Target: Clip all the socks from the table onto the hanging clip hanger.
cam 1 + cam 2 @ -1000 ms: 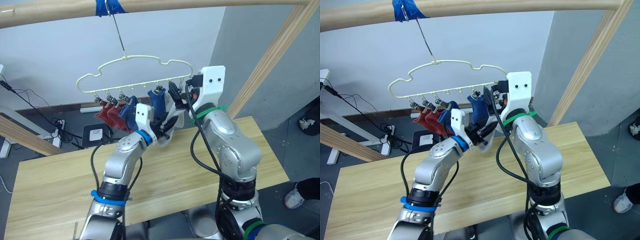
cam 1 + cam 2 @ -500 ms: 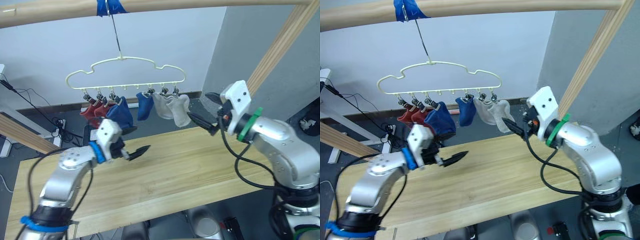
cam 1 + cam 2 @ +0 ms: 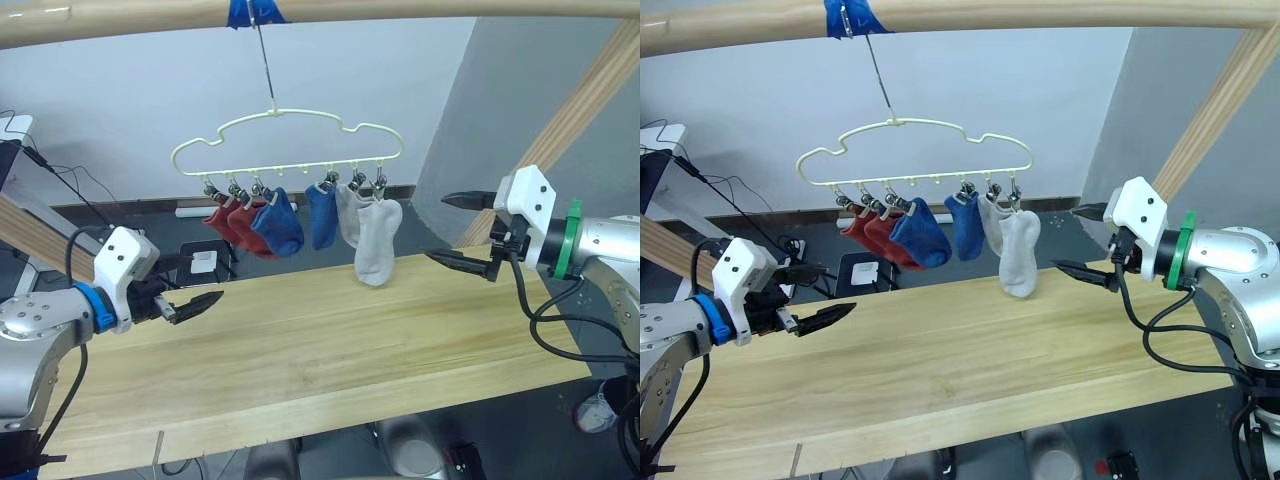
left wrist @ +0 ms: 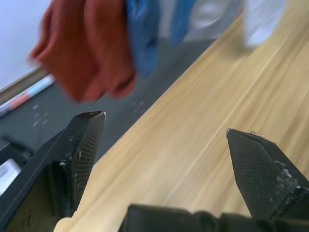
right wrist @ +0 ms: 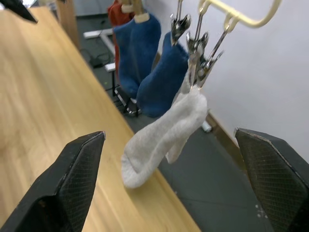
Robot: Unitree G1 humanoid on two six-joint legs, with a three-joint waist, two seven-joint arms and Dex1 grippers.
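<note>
The pale-yellow clip hanger (image 3: 290,135) hangs by its hook from the wooden pole (image 3: 420,8). Its clips hold several socks in a row: two rust-red socks (image 3: 232,220), two blue socks (image 3: 282,226) and two light grey socks (image 3: 376,240). They hang over the far edge of the table (image 3: 330,345), which has no socks lying on it. My left gripper (image 3: 205,282) is open and empty, low over the table's left part, left of the socks. My right gripper (image 3: 435,227) is open and empty, to the right of the grey socks (image 5: 159,140).
A slanted wooden beam (image 3: 590,100) rises at the right and another (image 3: 30,235) runs at the left. Blue tape (image 3: 255,10) fixes the hook to the pole. Cables and a small device (image 3: 205,262) lie on the floor behind the table.
Both arms have drawn back from the hanger to either side, both grippers empty. The last grey sock now hangs free from its clip. The camera view has shifted.
</note>
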